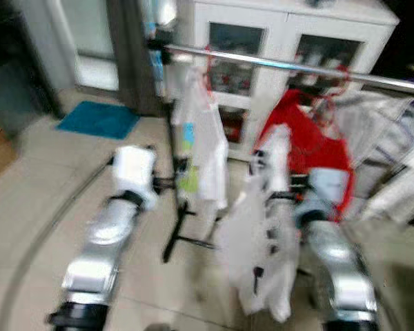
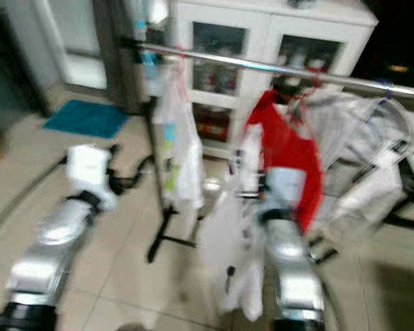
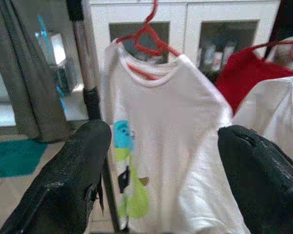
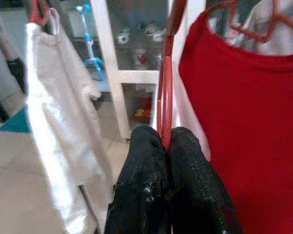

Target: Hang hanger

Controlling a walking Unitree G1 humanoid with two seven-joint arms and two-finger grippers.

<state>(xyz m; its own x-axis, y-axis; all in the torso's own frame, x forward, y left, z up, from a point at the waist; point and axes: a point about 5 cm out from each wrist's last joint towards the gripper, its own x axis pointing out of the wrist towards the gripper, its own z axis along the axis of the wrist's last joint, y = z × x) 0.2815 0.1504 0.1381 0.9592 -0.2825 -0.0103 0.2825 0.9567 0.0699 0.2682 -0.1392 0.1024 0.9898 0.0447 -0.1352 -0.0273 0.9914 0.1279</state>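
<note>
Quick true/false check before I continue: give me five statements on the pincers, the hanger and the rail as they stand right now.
1. The right pincer is shut on a red hanger. True.
2. The left pincer grips the white shirt. False: it is open, with the white shirt beyond its fingers.
3. A red garment hangs on the metal rail. True.
4. The white shirt on the rail hangs from a blue hanger. False: its hanger is red.
5. A white cabinet with glass doors stands behind the rail. True.

Left gripper gapes wide — right gripper apparently clamped (both arms raised).
</note>
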